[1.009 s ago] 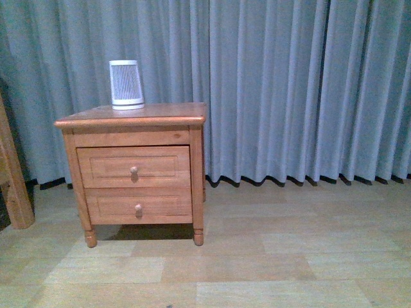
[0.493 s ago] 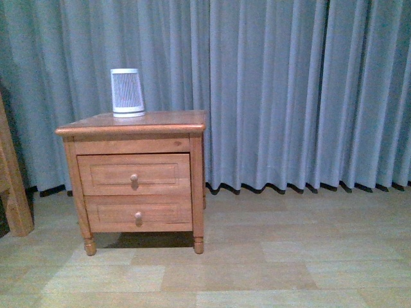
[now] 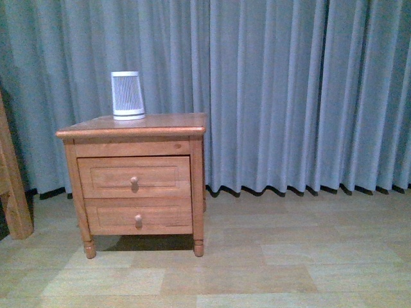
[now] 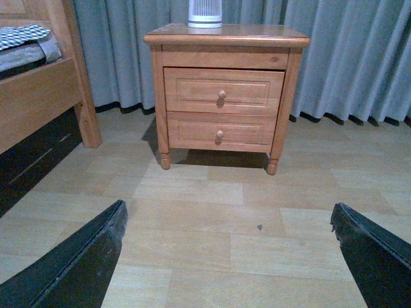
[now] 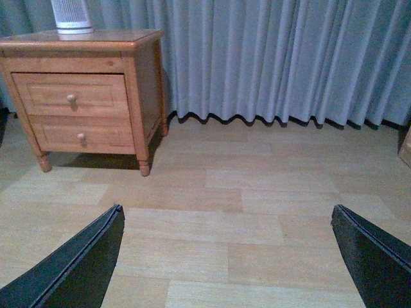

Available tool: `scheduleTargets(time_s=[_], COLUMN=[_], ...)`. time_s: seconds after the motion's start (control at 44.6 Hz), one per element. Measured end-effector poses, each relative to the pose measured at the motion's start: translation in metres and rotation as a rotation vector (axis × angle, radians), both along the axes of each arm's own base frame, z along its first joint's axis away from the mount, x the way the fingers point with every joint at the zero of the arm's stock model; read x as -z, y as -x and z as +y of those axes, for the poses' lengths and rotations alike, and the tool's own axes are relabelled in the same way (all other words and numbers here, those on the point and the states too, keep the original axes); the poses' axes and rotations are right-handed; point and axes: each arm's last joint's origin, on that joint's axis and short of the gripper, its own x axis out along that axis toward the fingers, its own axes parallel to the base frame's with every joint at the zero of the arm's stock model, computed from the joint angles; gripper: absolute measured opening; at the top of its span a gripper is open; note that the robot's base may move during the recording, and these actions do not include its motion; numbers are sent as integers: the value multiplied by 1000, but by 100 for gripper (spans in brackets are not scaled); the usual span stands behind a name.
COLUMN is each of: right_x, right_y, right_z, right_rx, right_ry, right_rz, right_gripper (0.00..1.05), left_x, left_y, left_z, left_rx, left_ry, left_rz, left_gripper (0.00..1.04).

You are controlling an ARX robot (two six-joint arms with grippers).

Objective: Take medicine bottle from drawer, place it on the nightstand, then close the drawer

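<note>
Item: one nightstand [image 3: 133, 148] of orange-brown wood, with a rounded-edge top and short turned feet. It stands on the plank floor [image 3: 289, 256] at about eleven o'clock from the robot, with its back to a grey-blue pleated curtain [image 3: 289, 96]. Containers, two. The upper drawer [image 3: 160, 176] has a recessed panel front and a round knob [image 3: 134, 181], and is pushed fully home, flush with the frame. The lower drawer [image 3: 164, 216] is shallower and likewise shut. With both fronts closed the interiors are hidden, so their contents cannot be told. Medicine bottle: it shows in no view, so its place, its long axis and the way it points cannot be told. On the top, at roughly eleven o'clock of the surface and towards the curtain, stands one ribbed device [image 3: 127, 95], white-grey, tapered and upright. At about nine o'clock is a wooden bed frame [image 4: 38, 96] carrying checked bedding [image 4: 26, 37], near the cabinet with a strip of floor between. Left gripper [image 4: 228, 208]: the claw is released, with two dark fingers [image 4: 83, 269] splayed wide and only floor showing between them. It is well apart from the cabinet, whose front it faces squarely. Right gripper [image 5: 227, 210]: also released, its fingers [image 5: 77, 269] spread wide and grasping nothing. It is also well apart from the cabinet, and its camera takes in the drawer fronts and one flank.
</note>
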Motion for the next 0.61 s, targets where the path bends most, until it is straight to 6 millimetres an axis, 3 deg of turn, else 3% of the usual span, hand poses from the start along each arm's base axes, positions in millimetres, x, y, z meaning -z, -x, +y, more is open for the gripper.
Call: scheduleTargets(time_s=[0.605], right_x=[0], right_y=[0], right_z=[0], right_rx=[0], right_ry=[0], right_rz=[0], right_gripper=[98], left_x=[0], left_y=[0], left_z=[0], left_rx=[0], left_ry=[0], left_rz=[0], left_gripper=[98])
